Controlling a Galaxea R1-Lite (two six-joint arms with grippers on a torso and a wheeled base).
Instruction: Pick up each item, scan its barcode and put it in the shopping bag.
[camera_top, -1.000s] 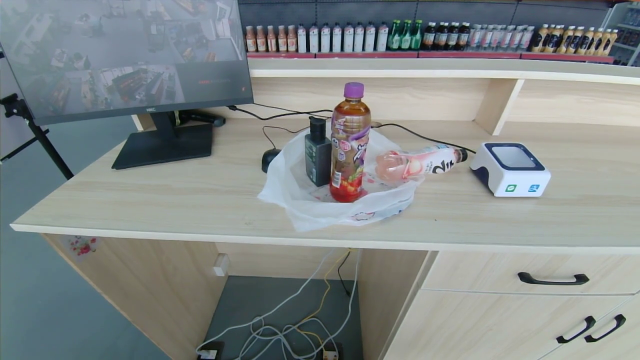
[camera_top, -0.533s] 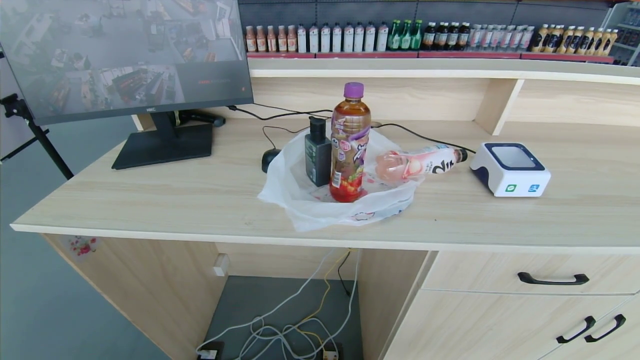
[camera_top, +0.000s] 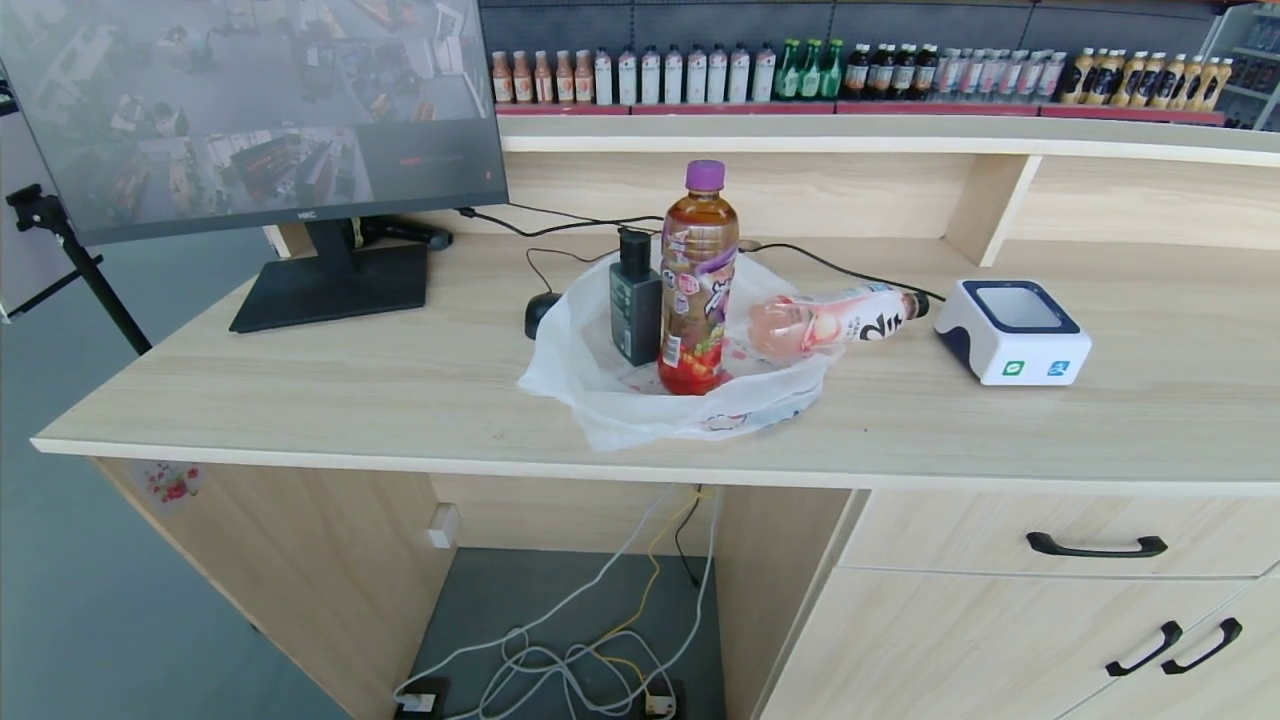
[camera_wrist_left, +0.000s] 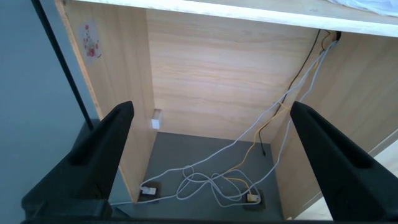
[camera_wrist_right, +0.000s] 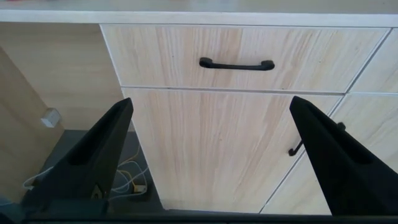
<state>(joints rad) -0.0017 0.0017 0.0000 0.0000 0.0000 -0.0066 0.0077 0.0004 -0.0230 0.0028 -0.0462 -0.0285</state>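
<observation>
Below the counter (camera_top: 350, 390) edge, the left hand (camera_wrist_left: 211, 109) and right hand (camera_wrist_right: 210, 102) both gape open. On top, the white shopping bag (camera_top: 640, 420) holds an upright purple-capped tea bottle (camera_top: 697, 280) and a dark bottle (camera_top: 635, 310). A pink bottle (camera_top: 830, 322) lies across the bag's rim, near the scanner (camera_top: 1010, 335).

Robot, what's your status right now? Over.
Left gripper and right gripper open, empty. Tea bottle, dark bottle upright in shopping bag; pink bottle lying on its edge.

The worktop (camera_top: 350, 400) is bare along its near edge before the bag (camera_top: 620, 420). A lying bottle (camera_top: 830, 322) fills the gap between bag and scanner (camera_top: 1010, 345); mouse (camera_top: 540, 313), cables (camera_top: 560, 222) and monitor (camera_top: 250, 110) crowd the left.
</observation>
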